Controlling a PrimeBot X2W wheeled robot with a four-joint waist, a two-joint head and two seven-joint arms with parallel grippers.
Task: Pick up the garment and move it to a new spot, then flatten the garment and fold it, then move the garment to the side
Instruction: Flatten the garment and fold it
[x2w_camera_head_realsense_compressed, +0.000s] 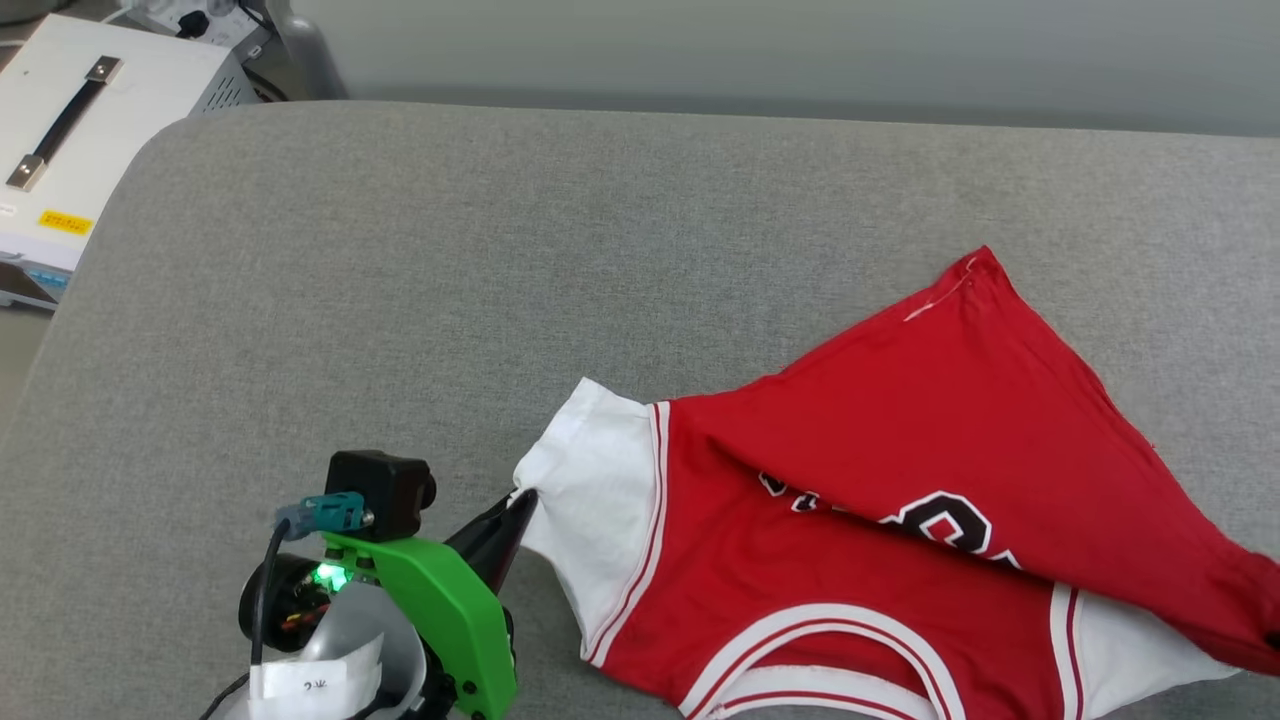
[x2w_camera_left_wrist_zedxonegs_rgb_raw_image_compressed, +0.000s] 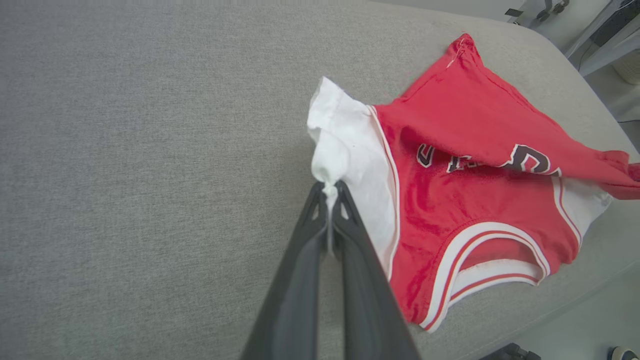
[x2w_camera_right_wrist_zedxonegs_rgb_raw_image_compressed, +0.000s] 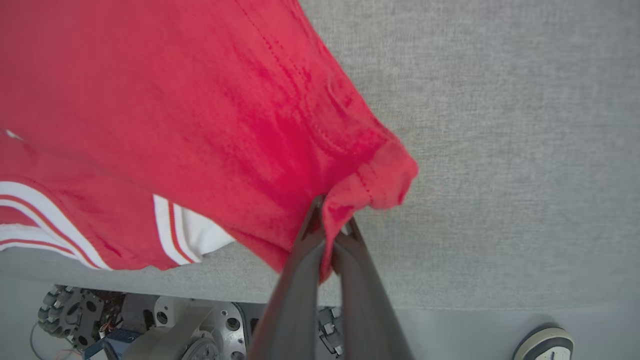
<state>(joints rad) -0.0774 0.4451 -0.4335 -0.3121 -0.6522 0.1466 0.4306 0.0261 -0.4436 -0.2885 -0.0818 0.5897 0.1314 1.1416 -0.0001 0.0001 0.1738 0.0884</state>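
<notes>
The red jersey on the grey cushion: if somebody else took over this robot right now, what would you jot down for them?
The left gripper is shut on the edge of the white short sleeve.
The right gripper is shut on a red hem corner.
The red jersey-style T-shirt lies on the grey fabric-covered surface, rumpled, a red flap folded over its black print.
Done: both grips taken. Whether it was moved to a new spot, I cannot tell.
Left: flatten, fold, move aside.
</notes>
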